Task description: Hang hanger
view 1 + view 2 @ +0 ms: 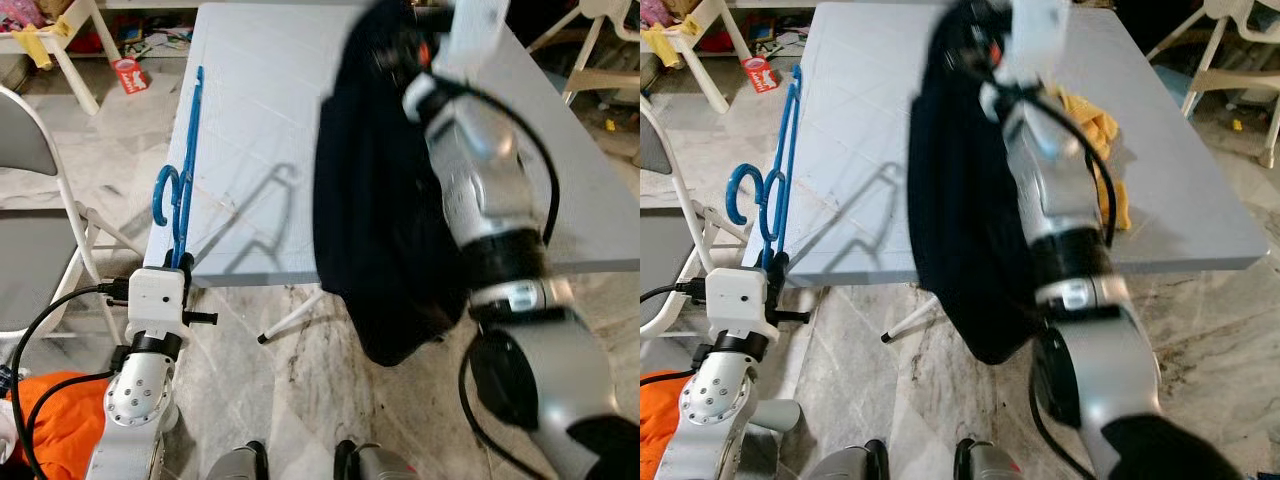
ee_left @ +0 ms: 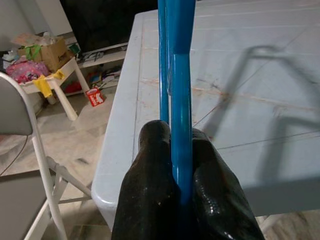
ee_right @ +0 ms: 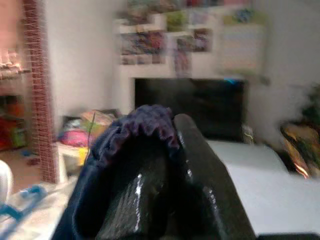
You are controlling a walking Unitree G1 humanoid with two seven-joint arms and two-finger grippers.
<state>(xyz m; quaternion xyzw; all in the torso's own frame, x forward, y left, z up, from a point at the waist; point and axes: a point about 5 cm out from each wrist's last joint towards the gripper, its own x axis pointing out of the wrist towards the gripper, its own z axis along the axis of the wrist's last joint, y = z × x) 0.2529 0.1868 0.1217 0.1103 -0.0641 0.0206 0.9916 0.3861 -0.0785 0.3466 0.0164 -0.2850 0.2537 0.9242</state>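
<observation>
- Marble floor surrounds a pale folding table (image 1: 260,150), the landmark for everything else.
- Left gripper (image 2: 180,165), at the table's near-left corner, pinches the blue hanger (image 1: 185,180) by one thin bar; it could twist or slip.
- Right gripper (image 3: 160,150) clamps a dark garment (image 1: 375,220) above the table; sagging cloth may miss the hanger.

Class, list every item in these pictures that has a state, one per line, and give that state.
Blue plastic hanger: gripped, bare.
Left gripper: shut on the hanger.
Dark navy garment: lifted, hanging past the table edge.
Right gripper: shut on the garment.
Yellow cloth: crumpled on the grey table.
</observation>
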